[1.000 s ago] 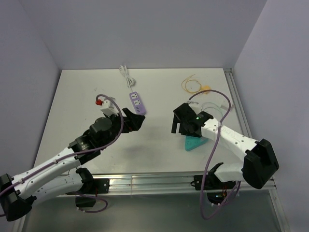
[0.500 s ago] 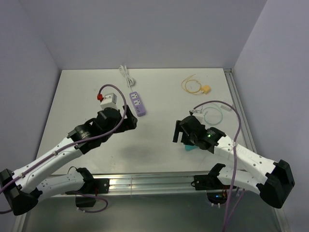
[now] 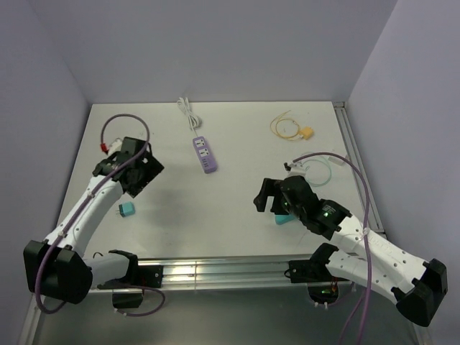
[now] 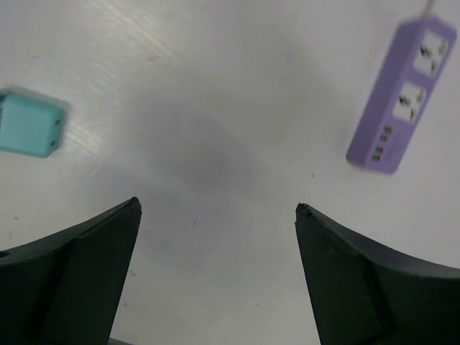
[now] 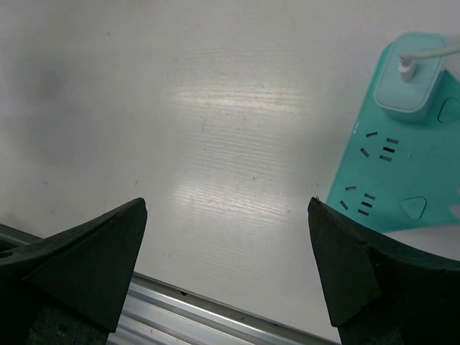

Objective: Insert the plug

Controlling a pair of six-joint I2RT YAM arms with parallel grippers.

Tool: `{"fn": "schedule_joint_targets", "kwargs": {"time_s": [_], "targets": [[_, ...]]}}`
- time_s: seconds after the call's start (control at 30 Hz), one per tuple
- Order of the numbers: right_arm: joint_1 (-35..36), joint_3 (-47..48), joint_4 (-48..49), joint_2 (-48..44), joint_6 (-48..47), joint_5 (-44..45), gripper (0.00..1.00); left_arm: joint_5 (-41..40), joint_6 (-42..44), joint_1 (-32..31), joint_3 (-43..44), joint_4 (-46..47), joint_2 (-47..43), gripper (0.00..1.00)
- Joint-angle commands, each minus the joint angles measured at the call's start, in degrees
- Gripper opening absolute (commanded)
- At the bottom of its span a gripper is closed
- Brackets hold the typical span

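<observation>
The plug [image 3: 307, 132] is a small teal cube with prongs at the left of the table. The purple power strip [image 3: 204, 154] [image 4: 402, 93] lies at the middle back, its sockets facing up. My left gripper [image 3: 144, 176] [image 4: 218, 208] hovers open over bare table at the left, well short of the strip. Near the front right my right gripper [image 3: 266, 201] [image 5: 226, 201] is open, nothing between its fingers. Only my right gripper is far from the plug.
The small teal cube [image 3: 127, 210] [image 4: 29, 126] lies left of my left gripper. A teal triangular power strip [image 3: 284, 218] [image 5: 402, 180] sits by my right gripper, an adapter [image 5: 410, 86] plugged into it. The strip's white cord [image 3: 187, 111] runs to the back. The table's metal front rail [image 5: 187, 316] is close.
My left arm has swung left, away from the purple strip, uncovering the teal cube. My right arm has drawn back slightly toward the front edge.
</observation>
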Motion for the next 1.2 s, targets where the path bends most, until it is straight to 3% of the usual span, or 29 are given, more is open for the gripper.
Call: {"fn": "schedule_joint_targets", "kwargs": {"time_s": [0.0, 0.07, 0.2, 0.3, 0.53, 1.17], "targets": [[0.4, -0.4, 4.2, -0.5, -3.0, -1.7, 1.00, 2.1, -11.1, 9.8, -1.6, -4.7, -3.7, 0.90], [0.4, -1.5, 6.0, -0.3, -3.4, -3.3, 1.00, 1.6, -12.7, 13.6, -2.4, -5.5, -3.6, 0.83], [0.4, -2.8, 9.0, 0.2, -3.8, -5.7, 0.99, 1.7, -16.7, 22.0, -2.8, -7.6, 0.2, 0.82], [0.3, -3.1, 9.6, 0.9, -4.5, -6.0, 0.99, 1.5, -19.4, 24.9, -1.7, -10.4, 3.9, 0.82], [0.4, -2.8, 8.5, 2.1, -4.8, -4.6, 0.98, -1.1, -27.1, 27.3, -4.1, -12.1, 6.5, 0.77], [0.4, -2.4, 5.2, 2.6, -3.8, -3.3, 0.98, 3.5, -30.0, 31.2, -13.7, -2.6, 12.5, 0.71]]}}
